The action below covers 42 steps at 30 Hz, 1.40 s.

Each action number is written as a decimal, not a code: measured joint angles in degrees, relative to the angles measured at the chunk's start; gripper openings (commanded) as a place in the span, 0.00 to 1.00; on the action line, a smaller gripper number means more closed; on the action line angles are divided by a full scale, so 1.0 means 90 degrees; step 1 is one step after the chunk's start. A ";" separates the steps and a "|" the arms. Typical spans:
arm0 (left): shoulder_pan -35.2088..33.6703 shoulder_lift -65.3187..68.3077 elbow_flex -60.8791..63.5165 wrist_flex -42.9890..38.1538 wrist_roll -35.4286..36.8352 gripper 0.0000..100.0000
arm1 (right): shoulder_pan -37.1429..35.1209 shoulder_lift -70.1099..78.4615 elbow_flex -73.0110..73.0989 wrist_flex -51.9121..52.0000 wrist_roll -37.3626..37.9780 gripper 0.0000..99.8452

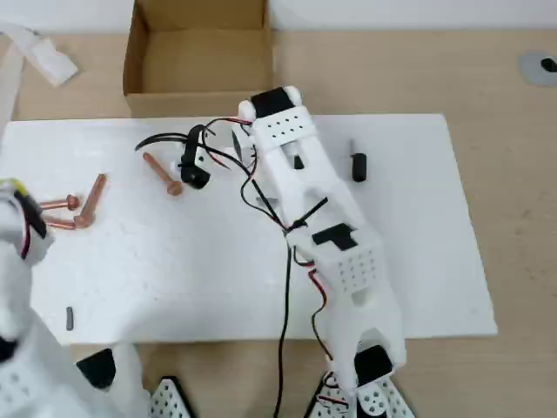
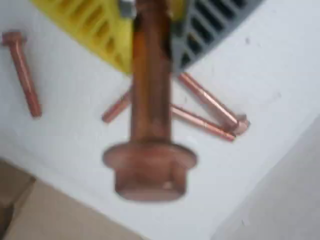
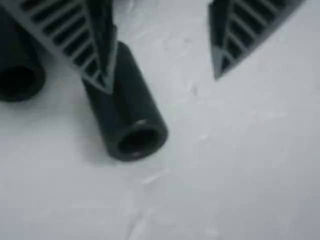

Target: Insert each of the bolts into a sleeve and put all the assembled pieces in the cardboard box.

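Note:
My left gripper [image 2: 150,65] is shut on a copper bolt [image 2: 150,130], head end pointing out, held above the white sheet [image 2: 280,75]. Under it lie several loose copper bolts [image 2: 207,102], which also sit at the sheet's left edge in the high view [image 1: 78,209]. One more copper bolt [image 1: 163,171] lies close to my right gripper [image 1: 196,165]. That right gripper [image 3: 160,80] is open, one finger [image 3: 95,55] touching a black sleeve [image 3: 127,115] that lies on the sheet. A second black sleeve [image 3: 17,75] lies beside it.
The open cardboard box [image 1: 130,61] stands at the table's far edge, just beyond the sheet. Another black sleeve [image 1: 358,165] lies right of the right arm, and a small dark piece [image 1: 70,318] near the sheet's front left corner. Cables hang along the right arm.

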 measured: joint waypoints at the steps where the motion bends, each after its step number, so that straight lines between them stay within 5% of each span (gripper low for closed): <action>1: -0.0059 -0.0176 0.0098 -0.0068 0.0000 0.01 | 0.0010 0.0059 -0.0059 0.0000 0.0000 0.17; 24: -0.0186 -0.1514 0.0410 -0.0078 -0.0039 0.01 | 0.0361 0.0869 -0.0303 0.0010 0.0537 0.16; 30: -0.0186 -0.1514 0.0410 0.0010 -0.0039 0.01 | 0.0352 0.0928 -0.0332 0.0000 0.0537 0.02; 42: -0.0186 -0.1514 0.0410 0.0010 -0.0039 0.01 | 0.0303 0.1133 -0.0899 0.0059 -0.0430 0.01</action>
